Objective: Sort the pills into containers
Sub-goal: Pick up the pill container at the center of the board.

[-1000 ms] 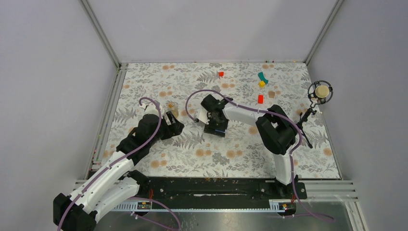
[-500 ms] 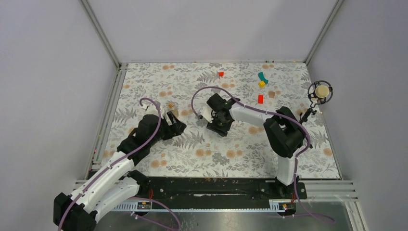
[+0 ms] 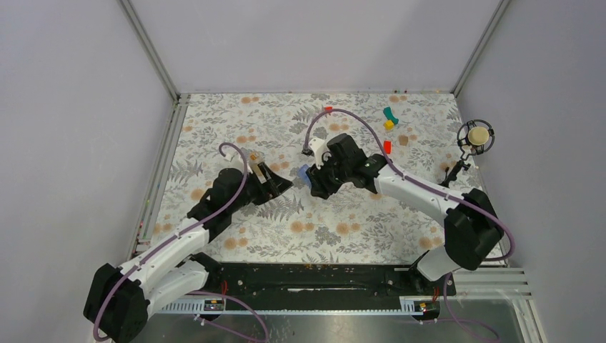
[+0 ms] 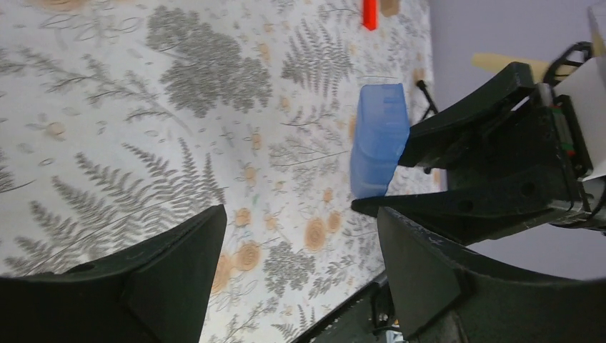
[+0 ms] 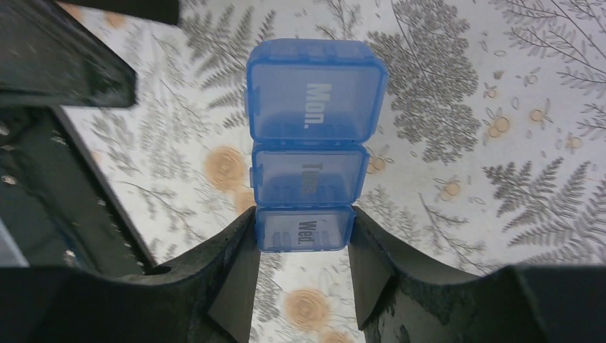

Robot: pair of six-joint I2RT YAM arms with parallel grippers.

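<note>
Right pincer point(image 5: 300, 232) pinches the blue pill box point(image 5: 314, 93) at its Wed. end, lid lettering legible only from its wrist view; left pincer point(image 4: 300, 221) stands spread.

Narrow gap between left gripper point(image 3: 281, 182) and pill box point(image 3: 304, 172)

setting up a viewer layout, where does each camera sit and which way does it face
Top: fixed above and behind the bases, looking down on the table; the left arm and right arm show whole.
Left wrist: on the left arm, looks across the table past its open left end effector at the pill box.
Right wrist: on the right arm, looks down along the right end effector, shut on the pill box.
Shared: all three show the pill box.
</note>
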